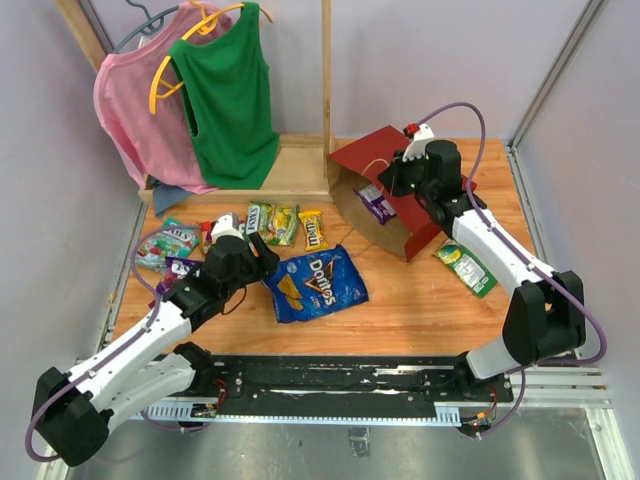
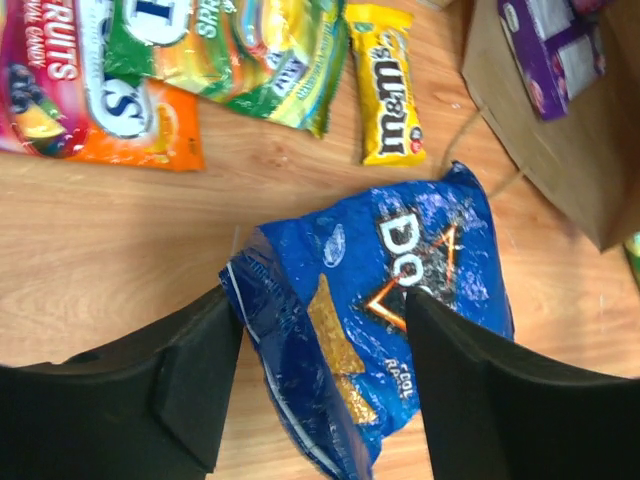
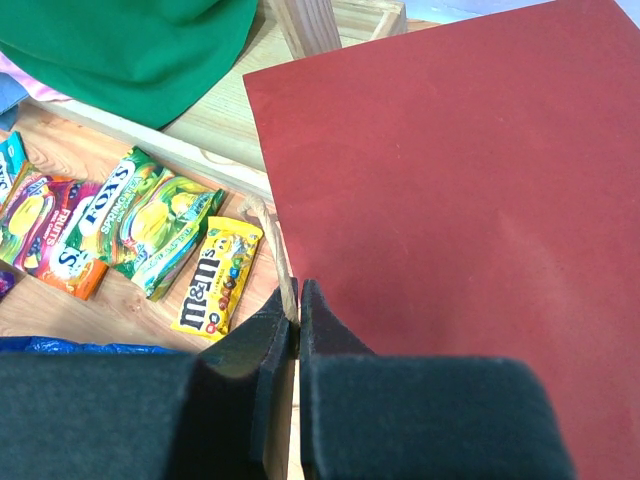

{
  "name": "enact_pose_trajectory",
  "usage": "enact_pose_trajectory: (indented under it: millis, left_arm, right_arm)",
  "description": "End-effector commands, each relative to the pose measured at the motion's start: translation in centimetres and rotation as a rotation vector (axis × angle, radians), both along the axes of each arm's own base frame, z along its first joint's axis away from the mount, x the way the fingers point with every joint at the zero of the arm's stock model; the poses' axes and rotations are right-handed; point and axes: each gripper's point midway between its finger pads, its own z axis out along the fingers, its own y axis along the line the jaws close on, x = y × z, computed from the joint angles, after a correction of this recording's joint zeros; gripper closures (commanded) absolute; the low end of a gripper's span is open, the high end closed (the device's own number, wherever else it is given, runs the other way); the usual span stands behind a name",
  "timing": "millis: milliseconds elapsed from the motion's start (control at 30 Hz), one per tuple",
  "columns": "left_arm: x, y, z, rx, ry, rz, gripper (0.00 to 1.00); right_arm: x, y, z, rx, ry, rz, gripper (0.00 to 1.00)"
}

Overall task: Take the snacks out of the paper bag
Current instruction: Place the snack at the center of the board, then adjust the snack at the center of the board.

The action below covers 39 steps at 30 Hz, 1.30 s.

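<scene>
The red paper bag (image 1: pixel 415 215) lies on its side at the back right, its brown mouth facing left, with a purple packet (image 1: pixel 375 203) inside. My right gripper (image 1: pixel 402 178) is shut on the bag's twisted paper handle (image 3: pixel 278 250) at the top edge of the red side (image 3: pixel 460 180). The blue Doritos bag (image 1: pixel 318 283) lies on the table. My left gripper (image 2: pixel 320 320) is open, its fingers straddling the Doritos bag's near end (image 2: pixel 400 270). A yellow M&M's pack (image 1: pixel 313 228), green packs (image 1: pixel 272 222) and a red-orange pack (image 1: pixel 222 225) lie to the left.
A green packet (image 1: pixel 465 265) lies right of the paper bag. A teal packet (image 1: pixel 168 243) and a purple one (image 1: pixel 180 267) lie at the far left. A wooden rack (image 1: pixel 290 170) with pink and green shirts stands at the back left. Walls close both sides.
</scene>
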Motion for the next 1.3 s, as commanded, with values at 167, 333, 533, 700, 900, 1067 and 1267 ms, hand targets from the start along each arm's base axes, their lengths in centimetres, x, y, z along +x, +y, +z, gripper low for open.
enact_pose_trajectory:
  millis: [167,333,533,700,900,1067,1267]
  left_arm:
    - [1.1,3.6,6.4,0.097,-0.164,0.118,0.02]
    - [1.1,1.1,7.0,0.102,-0.157,-0.035,0.01]
    - [0.6,-1.3,6.9,0.222,-0.164,-0.041,0.05]
    - [-0.2,-8.8,6.3,0.077,-0.215,-0.310,0.04]
    - [-2.4,-17.2,2.0,-0.009,-0.142,-0.521,0.10]
    - [-3.6,-20.0,-0.5,-0.105,-0.097,-0.592,0.26]
    - [-3.4,-15.6,-6.6,-0.178,0.018,-0.482,0.23]
  right_arm:
    - [-0.2,0.5,1.5,0.017,-0.042,0.011,0.97]
    - [-0.1,0.6,1.4,0.011,-0.035,0.016,0.96]
    - [0.2,0.7,0.6,0.009,-0.018,0.015,0.96]
    - [0.7,1.2,-0.1,0.015,-0.004,0.023,0.96]
    - [0.9,1.0,-0.6,0.001,0.003,0.017,0.96]
    - [0.9,1.0,-0.9,-0.005,0.008,0.018,0.96]
    - [0.9,0.9,-0.9,-0.012,0.006,0.011,0.96]
